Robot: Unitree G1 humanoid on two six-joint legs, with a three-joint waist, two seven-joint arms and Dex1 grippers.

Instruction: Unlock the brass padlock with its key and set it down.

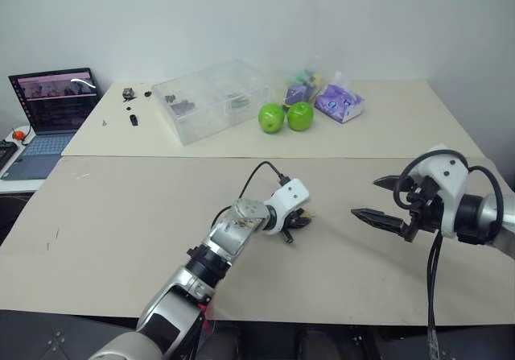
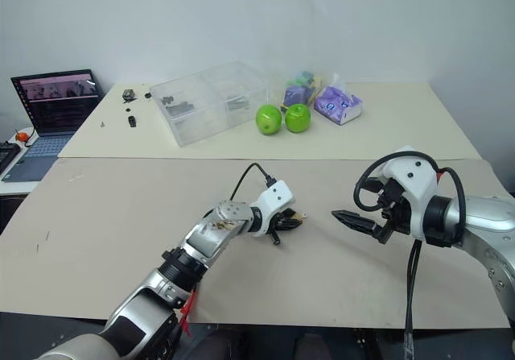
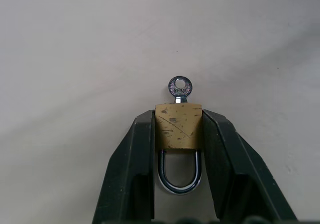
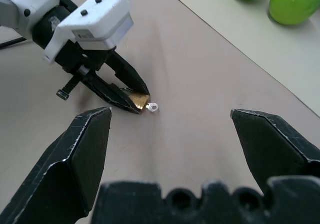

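Left gripper (image 3: 177, 134) pinches the brass padlock (image 3: 177, 126) low over the tabletop (image 1: 121, 215), the key (image 3: 179, 89) protruding (seated); the right gripper (image 1: 385, 199), jaws spread, is well clear of the lock.

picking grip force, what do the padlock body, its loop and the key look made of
Padlock body: likely brass, a dull yellow metal with grey scuffs. Loop: looks like polished steel, silver and mirror-bright. Key: thin silvery metal with stamped lettering, perhaps plated steel. All hard and smooth.
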